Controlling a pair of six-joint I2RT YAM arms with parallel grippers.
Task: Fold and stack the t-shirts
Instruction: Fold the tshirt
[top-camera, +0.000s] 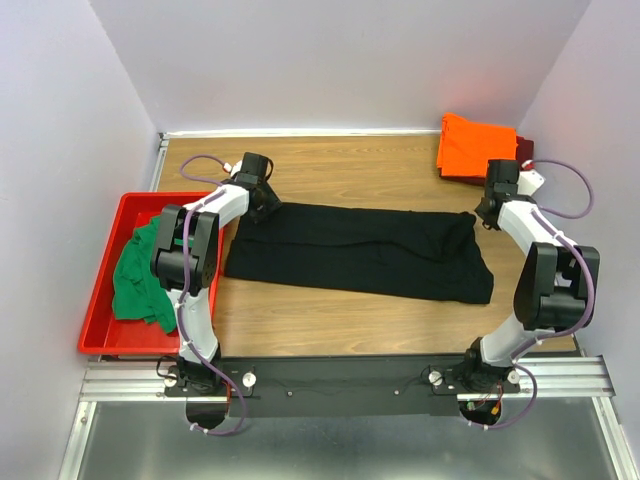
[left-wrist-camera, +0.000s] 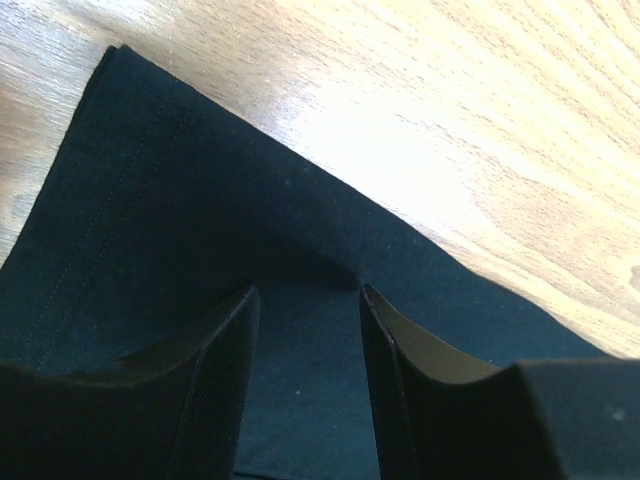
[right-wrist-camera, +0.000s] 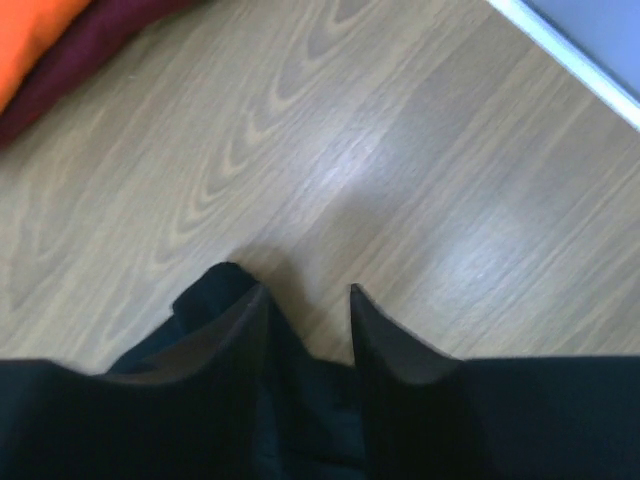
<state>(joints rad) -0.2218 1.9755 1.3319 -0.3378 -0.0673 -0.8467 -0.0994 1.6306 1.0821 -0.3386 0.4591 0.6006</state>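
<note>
Wooden table (top-camera: 330, 165) bearing black t-shirt (top-camera: 360, 250) lying stretched left to right; left gripper (left-wrist-camera: 305, 300) sitting released on left end; right gripper (right-wrist-camera: 308, 295) hovering released over bunched right end

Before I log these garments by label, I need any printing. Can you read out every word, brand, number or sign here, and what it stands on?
No readable text in any view.
black t-shirt: plain cloth, no print or tag showing.
orange t-shirt, maroon t-shirt, green t-shirt: plain, no print showing.
red tray: no marking visible.
</note>
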